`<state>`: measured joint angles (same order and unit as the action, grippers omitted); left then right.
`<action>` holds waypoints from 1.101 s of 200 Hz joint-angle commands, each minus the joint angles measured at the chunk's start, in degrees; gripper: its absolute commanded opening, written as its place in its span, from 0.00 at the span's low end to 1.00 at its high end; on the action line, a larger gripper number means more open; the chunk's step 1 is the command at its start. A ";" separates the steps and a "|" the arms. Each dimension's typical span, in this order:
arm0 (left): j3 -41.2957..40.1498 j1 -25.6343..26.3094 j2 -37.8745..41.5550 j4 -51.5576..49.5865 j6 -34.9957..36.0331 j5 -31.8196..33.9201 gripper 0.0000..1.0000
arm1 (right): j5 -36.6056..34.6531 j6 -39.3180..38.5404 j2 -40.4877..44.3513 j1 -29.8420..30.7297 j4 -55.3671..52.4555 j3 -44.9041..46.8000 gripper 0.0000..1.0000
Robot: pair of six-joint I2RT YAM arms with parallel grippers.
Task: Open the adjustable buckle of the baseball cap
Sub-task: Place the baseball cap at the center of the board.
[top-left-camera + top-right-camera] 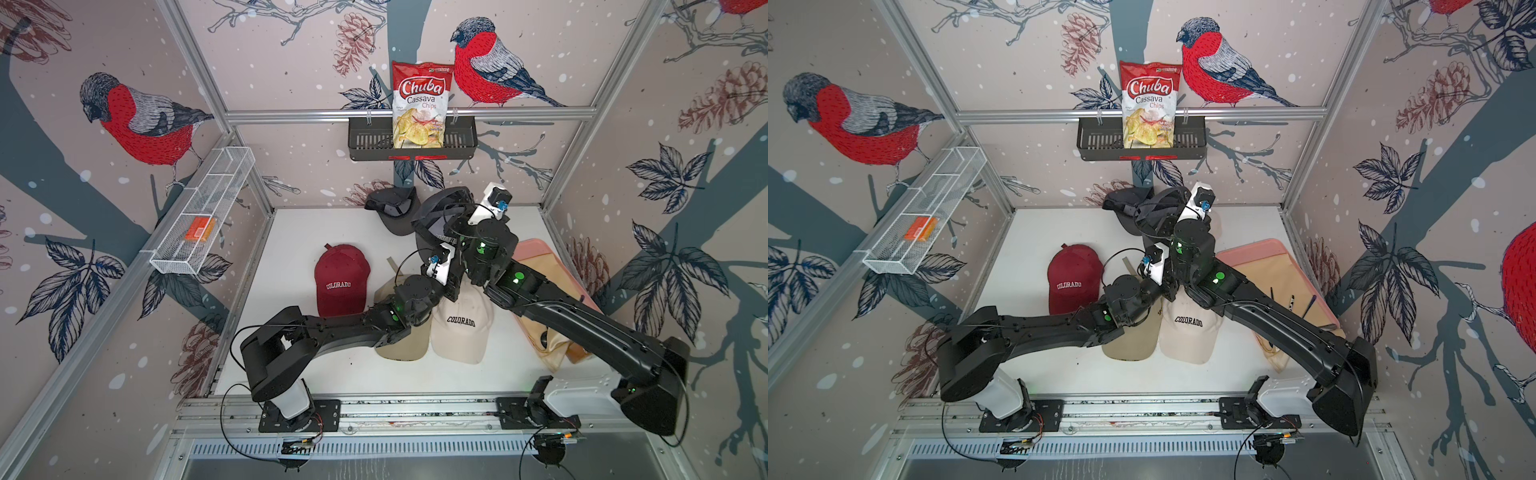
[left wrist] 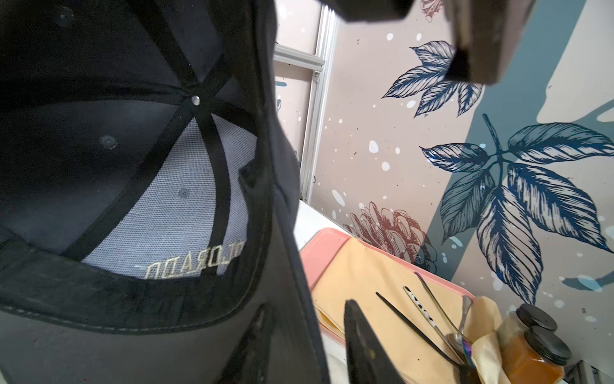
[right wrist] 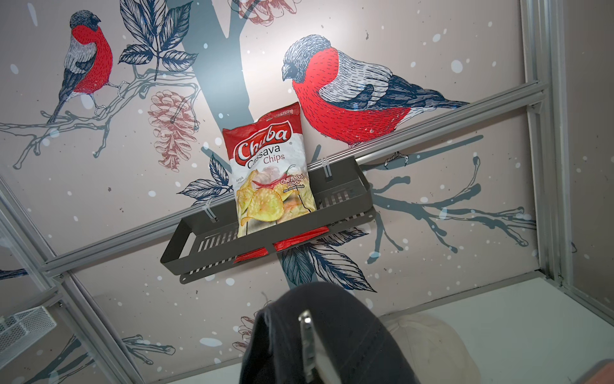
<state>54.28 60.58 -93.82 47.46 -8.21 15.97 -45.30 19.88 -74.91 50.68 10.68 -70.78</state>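
A black baseball cap [image 1: 440, 208] [image 1: 1158, 203] hangs in the air above the back of the table, between both arms. In the right wrist view its dark strap fills the lower middle, and the metal buckle [image 3: 307, 339] shows edge-on. My right gripper [image 3: 309, 365] is shut on that strap, its fingers hidden under the fabric. The left wrist view looks into the cap's inside [image 2: 133, 166], with mirrored lettering. My left gripper [image 2: 305, 306] stands open astride the cap's rim. One finger [image 2: 365, 349] is clear of the cloth and the other lies against it.
On the table lie a maroon cap [image 1: 340, 278], a beige cap [image 1: 461, 328], a tan cap [image 1: 403, 349] under the left arm and a dark grey cap [image 1: 392, 208] at the back. A pink tray [image 1: 536, 253] holds cloth, cutlery [image 2: 428, 316] and two jars [image 2: 535, 345]. Chip bag [image 1: 417, 104] in a wall basket.
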 commanded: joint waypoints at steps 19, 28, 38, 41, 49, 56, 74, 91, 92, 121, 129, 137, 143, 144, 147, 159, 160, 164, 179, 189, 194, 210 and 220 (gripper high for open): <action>-0.43 0.07 1.06 1.17 0.36 1.42 0.09 | -0.22 -0.03 1.33 0.12 3.94 1.53 0.00; -0.97 0.07 2.00 0.81 0.78 1.32 0.02 | 0.27 -0.79 1.76 0.15 5.02 2.27 0.00; -1.19 0.07 2.90 0.21 1.64 1.18 0.00 | 0.67 -1.39 2.15 0.16 5.83 2.77 0.00; -1.22 0.07 3.12 -0.08 1.95 1.11 0.00 | 0.84 -1.56 2.22 0.15 6.04 2.90 0.00; -1.20 0.07 3.92 -1.11 2.54 0.78 0.00 | 1.55 -2.28 2.45 0.12 6.56 3.24 0.00; -1.04 -0.05 4.54 -2.00 3.17 -0.27 0.00 | 2.83 -3.48 2.71 0.06 7.14 3.63 0.00; -0.43 -0.43 6.04 -5.46 3.80 -3.68 0.00 | 7.03 -6.12 2.85 -0.36 8.65 4.94 0.06; -0.23 -1.47 7.26 -7.81 3.07 -7.90 0.00 | 9.74 -7.06 4.81 -1.31 8.26 5.34 0.13; -0.23 -1.58 7.34 -7.91 3.05 -8.46 0.00 | 9.81 -7.05 4.88 -1.38 8.20 5.32 0.13; -0.43 -7.86 9.19 -10.80 -2.69 -20.56 0.00 | 13.14 -7.74 7.34 -3.80 7.38 7.01 0.36; -0.73 -10.02 9.42 -10.66 -3.46 -24.54 0.00 | 15.37 -8.07 8.28 -4.81 7.52 7.78 0.43; -0.57 -11.90 9.25 -11.03 -4.17 -27.91 0.00 | 18.04 -8.94 9.10 -5.60 7.59 8.49 0.51; 0.14 -13.47 8.75 -11.84 -4.57 -30.66 0.00 | 20.62 -10.12 9.61 -6.14 7.62 8.96 0.57; 0.26 -13.69 8.61 -12.03 -4.73 -31.27 0.00 | 21.18 -10.30 9.65 -6.17 7.57 8.98 0.58; 0.77 -14.51 8.24 -12.63 -5.03 -32.60 0.00 | 22.49 -10.87 9.80 -6.28 7.41 9.12 0.60; 2.49 -17.84 6.26 -13.46 -6.61 -38.43 0.00 | 25.51 -12.82 10.38 -6.38 6.28 9.31 0.67; 2.54 -18.20 6.05 -13.37 -6.76 -39.15 0.00 | 25.73 -13.05 10.43 -6.38 6.15 9.33 0.67; 2.56 -19.35 5.27 -13.02 -7.44 -41.32 0.00 | 26.54 -13.50 10.62 -6.38 5.78 9.33 0.68; 4.96 -23.44 2.03 -11.33 -10.45 -48.32 0.00 | 27.85 -14.59 11.50 -6.29 5.01 9.84 0.71; 6.34 -25.81 -0.69 -9.70 -12.96 -53.40 0.00 | 28.29 -14.91 12.29 -6.42 5.04 10.69 0.72; 7.02 -26.99 -2.09 -8.87 -14.30 -55.27 0.00 | 28.50 -15.10 12.78 -6.38 5.11 11.11 0.73; 7.69 -30.38 -6.21 -4.02 -18.75 -59.97 0.00 | 27.97 -15.13 14.05 -6.38 4.96 12.38 0.74; 7.76 -32.31 -8.76 -0.55 -21.77 -62.22 0.00 | 27.48 -15.13 14.76 -6.48 4.45 12.81 0.74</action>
<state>61.21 31.73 -98.43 37.32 -21.45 -33.98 -19.09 6.02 -61.63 44.25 15.27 -58.98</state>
